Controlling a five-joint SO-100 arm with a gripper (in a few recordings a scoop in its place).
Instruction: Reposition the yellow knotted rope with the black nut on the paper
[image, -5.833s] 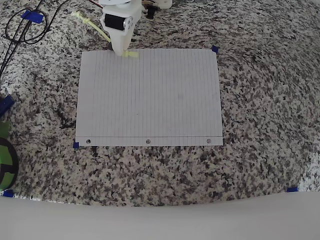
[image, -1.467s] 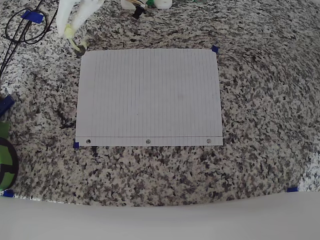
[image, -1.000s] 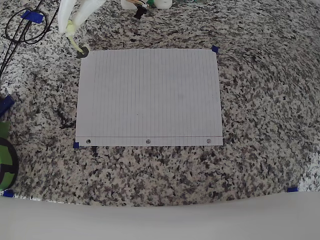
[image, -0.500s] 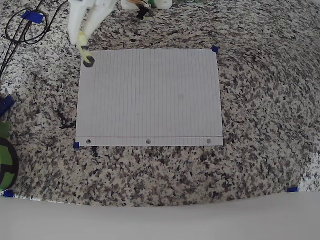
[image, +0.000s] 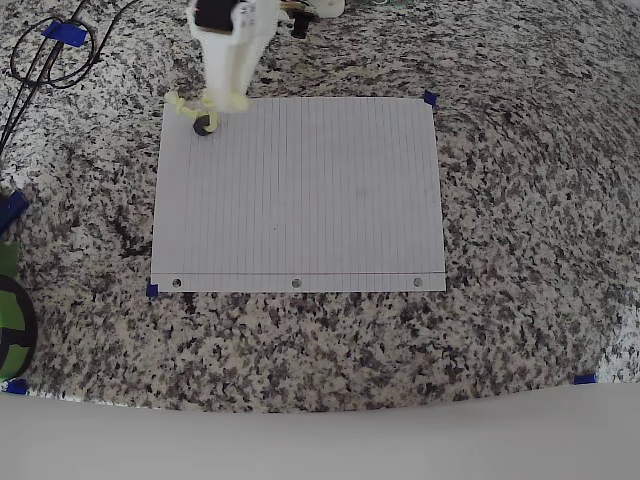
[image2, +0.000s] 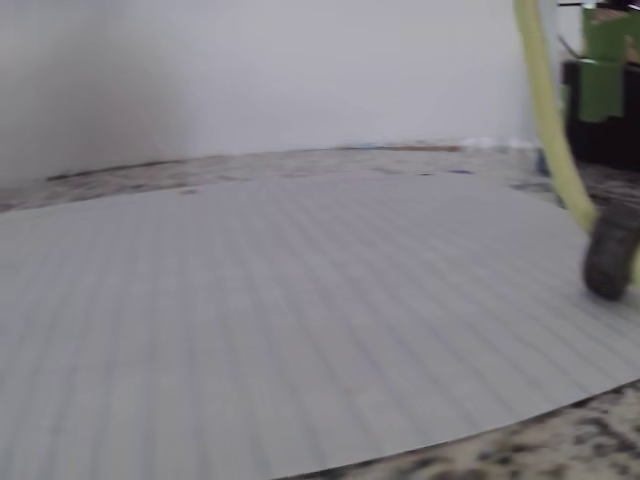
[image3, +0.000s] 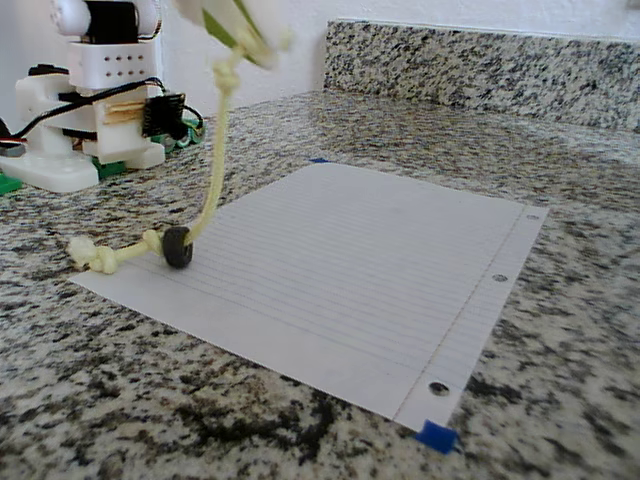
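The paper (image: 300, 195) lies flat on the granite counter, with its punched holes along the near edge in the overhead view. My white gripper (image: 229, 98) hangs over the sheet's top-left corner, shut on the upper end of the yellow knotted rope (image3: 212, 170). From the gripper (image3: 243, 30) the rope drops almost straight down to the black nut (image3: 177, 247). The nut (image: 204, 125) rests on the paper just inside that corner. The rope's lower knotted end (image: 180, 103) trails off the sheet's edge. In the wrist view the rope (image2: 548, 115) and the nut (image2: 610, 262) sit at the right, over the paper (image2: 290, 320).
Black cables (image: 40, 55) coil on the counter at top left. A green object (image: 10, 320) sits at the left edge. Blue tape bits (image: 430, 98) mark the paper's corners. The arm's base (image3: 90, 110) stands behind the sheet, before a white wall (image3: 480, 60).
The gripper has swung right from beside the paper's top-left corner to over it. The hanging rope came along, dragging the nut from the counter onto the sheet.
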